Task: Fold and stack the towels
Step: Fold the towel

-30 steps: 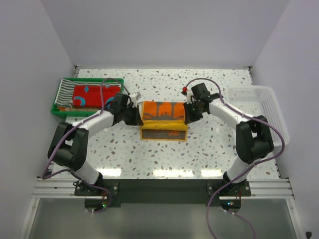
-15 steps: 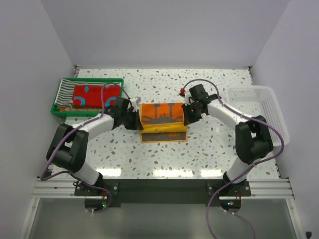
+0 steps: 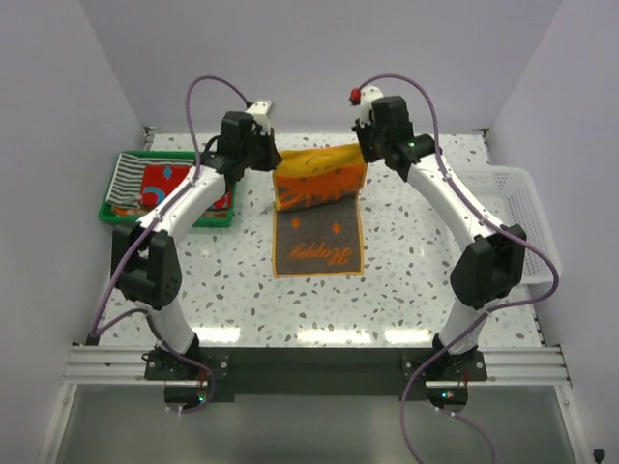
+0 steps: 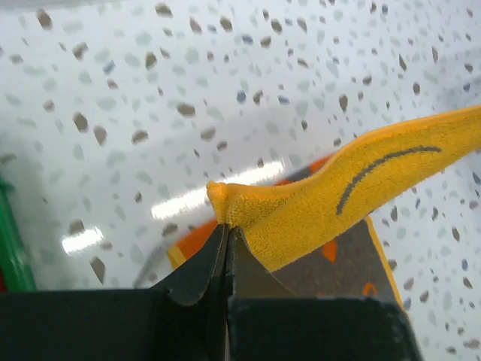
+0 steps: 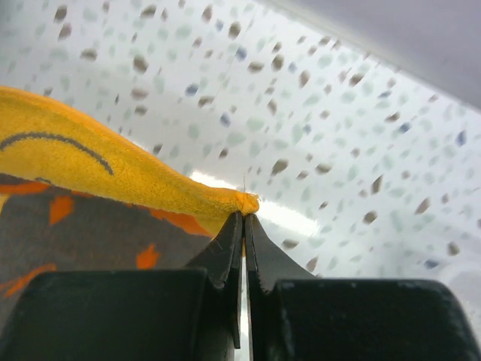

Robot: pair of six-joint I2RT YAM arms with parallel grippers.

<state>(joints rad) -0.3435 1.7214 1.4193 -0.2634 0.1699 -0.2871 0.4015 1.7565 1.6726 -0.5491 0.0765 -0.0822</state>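
Now the orange towel hangs opened out above the far half of the table. A second ago it sat low at the table's middle as a doubled-over bundle. Its top edge runs between the two arms, sagging slightly, and the grey panel with orange lettering trails down toward the near side, apparently still resting on the table.

Each top corner is gripped. The left jaws are pinched fully shut on a small nub of orange towel, and the right jaws are closed just as tightly on the opposite corner of the towel. Both have risen and moved away from the robot's base since the earlier views.

My reading is that the lift has shaken the bundle loose rather than finishing a fold — this towel is now a single hanging sheet with its fold yet to be made. The likely next step is to lay it flat or swing the held edge over the trailing one.

At the left, well apart, the green tray holds a striped towel and a red towel. The white mesh basket stands at the right — the orange towel has not yet joined the stack.
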